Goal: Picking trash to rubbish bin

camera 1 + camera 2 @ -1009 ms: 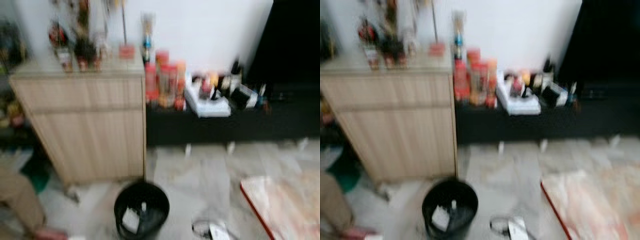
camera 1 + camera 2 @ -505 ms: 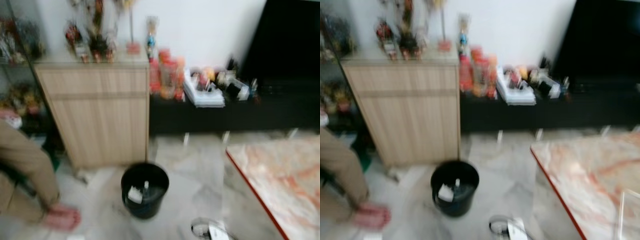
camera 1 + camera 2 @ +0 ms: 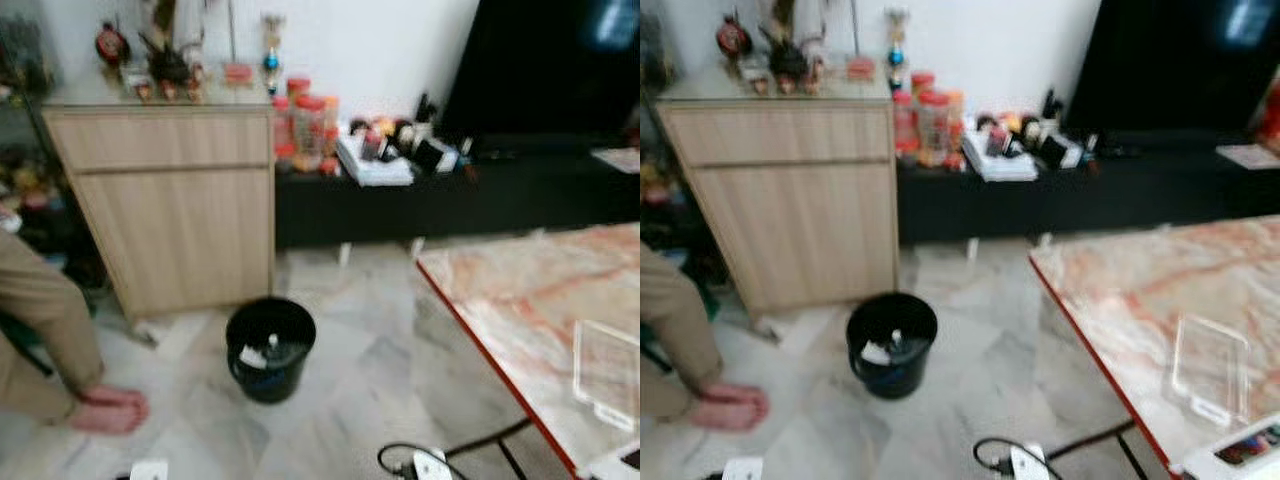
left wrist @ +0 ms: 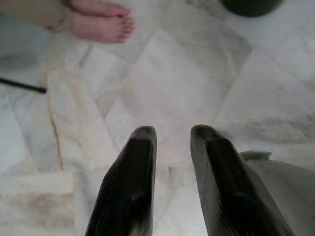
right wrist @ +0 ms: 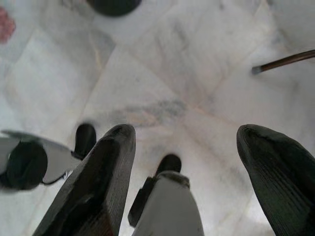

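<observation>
bin [image 5: 113, 6] well beyond right tool [image 5: 186, 147]

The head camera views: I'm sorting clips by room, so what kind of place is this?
Most likely a home living room: a large dark TV above a low black console, a wooden cabinet topped with ornaments, and a marble-topped table on a marble floor.

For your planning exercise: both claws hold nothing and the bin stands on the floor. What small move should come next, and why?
Probably a turn toward the table to reach the clear plastic tray lying on it, likely trash. The left claw and right claw hang open over bare floor, while the black bin already holds scraps beside the wooden cabinet.
</observation>
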